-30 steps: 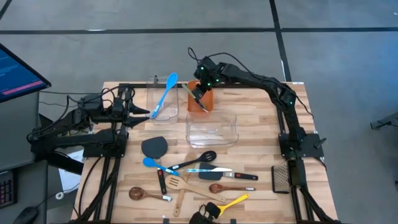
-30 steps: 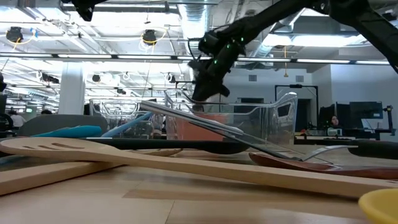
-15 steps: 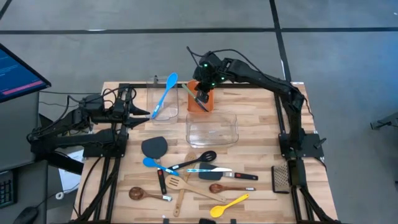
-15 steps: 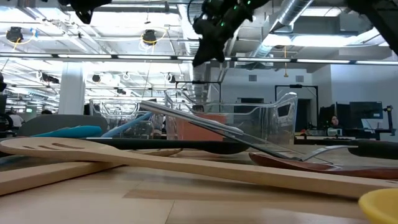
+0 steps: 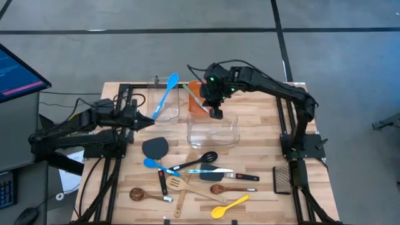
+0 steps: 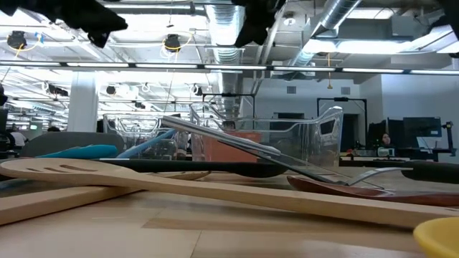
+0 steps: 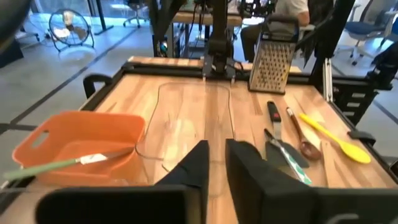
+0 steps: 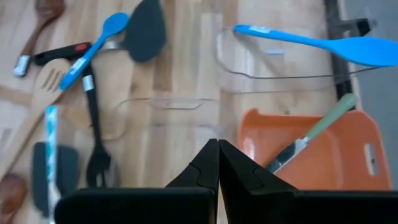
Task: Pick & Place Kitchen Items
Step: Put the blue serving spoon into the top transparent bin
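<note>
My right gripper (image 5: 215,113) is shut and empty, high above the far edge of a clear tub (image 5: 213,141), just near of the orange bin (image 5: 196,106). A green-handled utensil (image 8: 311,132) leans in that bin, its handle over the rim. A blue spoon (image 5: 166,92) rests across the other clear tub (image 5: 155,100). My left gripper (image 5: 149,119) is shut and empty, left of the tubs. Black, blue, wooden and yellow utensils (image 5: 187,172) lie in a loose heap on the table's near half; the yellow spoon (image 5: 230,204) lies nearest the front.
A metal grater (image 5: 282,178) lies at the table's right, near the right arm's base. In the low view a wooden slotted spatula (image 6: 143,179) lies across the foreground in front of the tubs. A monitor (image 5: 19,72) stands off the table's left.
My right gripper has risen out of the orange bin and gone toward the table's near edge, over the clear tub; the green-handled utensil stays leaning in the bin. My left gripper has come down a little.
</note>
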`<action>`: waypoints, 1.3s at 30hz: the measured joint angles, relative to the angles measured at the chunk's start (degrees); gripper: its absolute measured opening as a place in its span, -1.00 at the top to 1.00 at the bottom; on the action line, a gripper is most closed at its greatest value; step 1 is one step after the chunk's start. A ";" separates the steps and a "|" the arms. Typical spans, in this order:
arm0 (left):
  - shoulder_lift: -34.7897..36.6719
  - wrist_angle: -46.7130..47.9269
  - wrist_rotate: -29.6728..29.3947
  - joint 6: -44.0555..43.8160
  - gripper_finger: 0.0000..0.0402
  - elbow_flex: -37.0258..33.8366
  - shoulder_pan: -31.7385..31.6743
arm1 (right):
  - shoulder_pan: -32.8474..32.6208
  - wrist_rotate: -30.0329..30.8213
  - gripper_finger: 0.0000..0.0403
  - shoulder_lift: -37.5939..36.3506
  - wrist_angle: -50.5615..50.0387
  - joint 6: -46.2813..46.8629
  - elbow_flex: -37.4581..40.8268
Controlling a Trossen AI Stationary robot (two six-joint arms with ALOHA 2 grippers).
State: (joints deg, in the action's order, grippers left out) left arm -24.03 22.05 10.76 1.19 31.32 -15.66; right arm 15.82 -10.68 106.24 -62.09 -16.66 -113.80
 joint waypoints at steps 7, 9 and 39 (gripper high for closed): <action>0.02 -4.00 0.00 0.02 0.98 -3.58 0.00 | -2.27 0.00 1.00 -3.33 -2.90 0.04 0.59; 0.02 -5.69 0.00 0.02 0.99 -4.56 0.00 | -2.35 0.00 1.00 -5.14 -3.90 0.23 2.26; 0.02 -14.56 0.02 2.89 0.99 -8.36 0.00 | -4.12 0.06 1.00 -48.71 48.80 17.84 67.06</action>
State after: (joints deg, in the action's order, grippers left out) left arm -24.01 7.49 10.79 4.08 22.96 -15.66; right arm 11.70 -10.62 57.53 -13.29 1.18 -46.74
